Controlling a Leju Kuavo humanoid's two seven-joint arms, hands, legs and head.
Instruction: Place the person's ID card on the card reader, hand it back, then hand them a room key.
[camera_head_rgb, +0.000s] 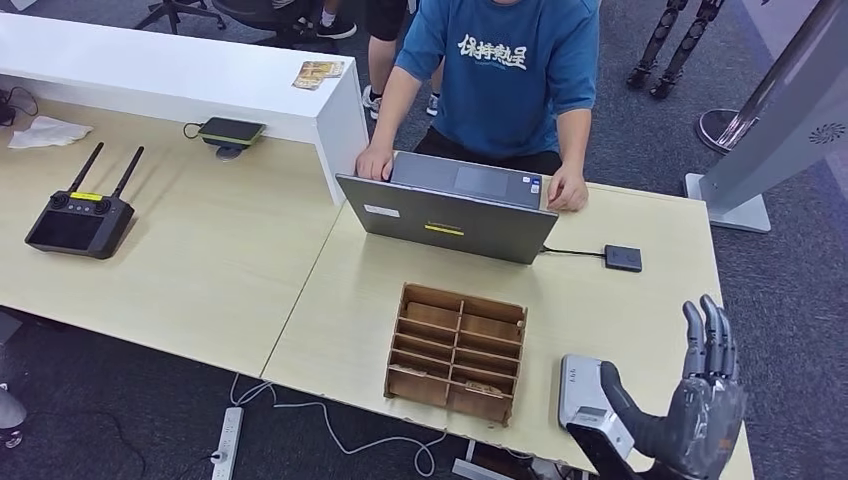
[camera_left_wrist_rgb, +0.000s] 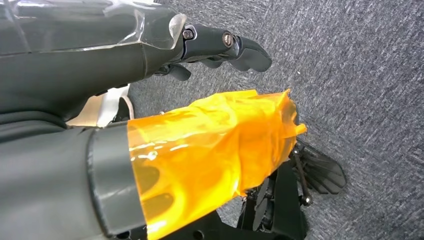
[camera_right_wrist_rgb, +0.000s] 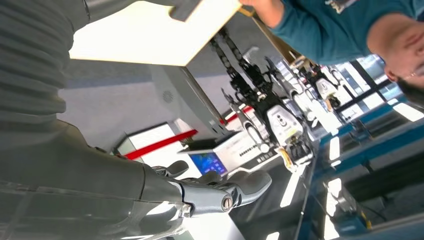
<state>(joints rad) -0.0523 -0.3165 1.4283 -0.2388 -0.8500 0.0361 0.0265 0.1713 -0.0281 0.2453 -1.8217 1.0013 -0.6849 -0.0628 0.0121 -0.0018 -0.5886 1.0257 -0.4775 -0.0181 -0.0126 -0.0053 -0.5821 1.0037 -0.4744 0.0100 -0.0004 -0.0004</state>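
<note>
My right hand (camera_head_rgb: 700, 400) is raised over the near right corner of the pale wooden table (camera_head_rgb: 620, 320), fingers straight, apart, holding nothing. My left hand (camera_left_wrist_rgb: 220, 47) hangs over grey carpet, fingers loosely curled, empty. The small black card reader (camera_head_rgb: 622, 258) lies beside the grey laptop (camera_head_rgb: 450, 215), where a person in a blue shirt (camera_head_rgb: 510, 70) rests both hands.
</note>
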